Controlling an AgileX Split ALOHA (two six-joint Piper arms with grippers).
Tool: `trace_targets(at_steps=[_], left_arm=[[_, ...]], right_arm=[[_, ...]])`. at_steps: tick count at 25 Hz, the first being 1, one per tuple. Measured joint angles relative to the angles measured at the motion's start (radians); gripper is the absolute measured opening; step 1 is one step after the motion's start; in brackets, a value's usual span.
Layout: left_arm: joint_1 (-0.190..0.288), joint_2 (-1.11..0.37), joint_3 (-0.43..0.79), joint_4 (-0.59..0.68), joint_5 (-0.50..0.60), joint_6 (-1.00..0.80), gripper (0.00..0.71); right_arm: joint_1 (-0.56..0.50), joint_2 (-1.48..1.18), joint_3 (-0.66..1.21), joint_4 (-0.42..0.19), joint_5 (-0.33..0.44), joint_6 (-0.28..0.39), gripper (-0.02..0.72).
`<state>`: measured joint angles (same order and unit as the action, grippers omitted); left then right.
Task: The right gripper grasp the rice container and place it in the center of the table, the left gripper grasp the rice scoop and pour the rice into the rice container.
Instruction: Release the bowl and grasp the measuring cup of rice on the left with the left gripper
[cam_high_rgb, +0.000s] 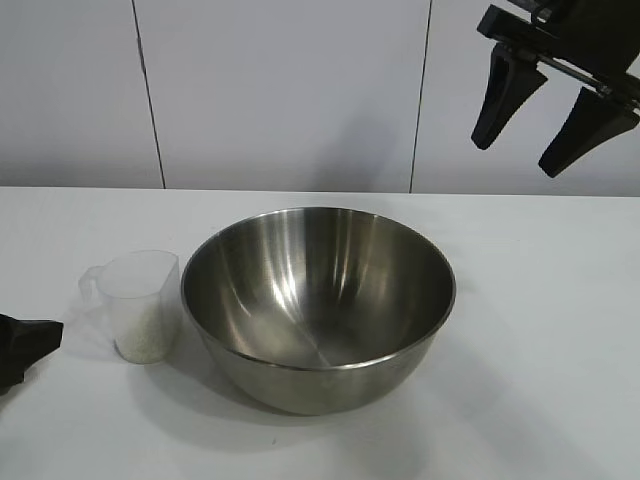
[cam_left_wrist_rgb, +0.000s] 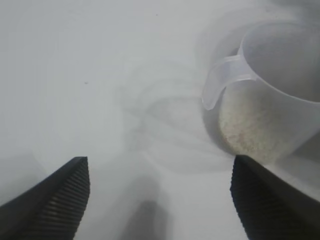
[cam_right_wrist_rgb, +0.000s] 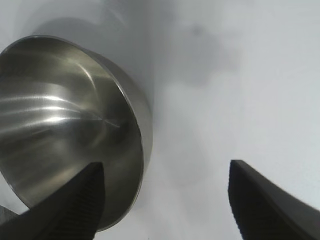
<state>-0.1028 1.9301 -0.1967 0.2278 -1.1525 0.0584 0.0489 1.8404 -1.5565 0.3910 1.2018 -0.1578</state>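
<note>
No writing shows; left gripper (cam_left_wrist_rgb: 159, 200) and right gripper (cam_high_rgb: 552, 108) fingers both apart, empty.

- The rice container (cam_high_rgb: 318, 305), a wide shiny steel bowl, is set upright and empty at the middle of the white bench (cam_high_rgb: 540, 330).
- The rice scoop (cam_high_rgb: 135, 303), a translucent cup, is stood just beside its left, handle turned away, partly filled with rice (cam_high_rgb: 143, 335).

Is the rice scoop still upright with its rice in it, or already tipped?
Upright: the rice scoop stands on the table beside the rice container, rice in its lower part, no gripper holding it.
</note>
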Motion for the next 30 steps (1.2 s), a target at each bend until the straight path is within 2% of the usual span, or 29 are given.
trace_targets(at_steps=[10,21,26,30], left_arm=[[0.000,0.157,-0.063,0.013,-0.007,0.009,0.561],[0.000,0.181,-0.203,0.061,-0.004,-0.009,0.561],[0.000,0.198,-0.252,0.073,0.000,-0.073,0.558],[0.000,0.198,-0.283,0.083,0.000,-0.094,0.529]], right_arm=[[0.000,0.000,0.000,0.003,-0.008,0.000,0.484],[0.000,0.000,0.000,0.003,-0.016,0.000,0.484],[0.000,0.000,0.000,0.003,-0.016,0.000,0.484],[0.000,0.000,0.000,0.003,-0.016,0.000,0.484]])
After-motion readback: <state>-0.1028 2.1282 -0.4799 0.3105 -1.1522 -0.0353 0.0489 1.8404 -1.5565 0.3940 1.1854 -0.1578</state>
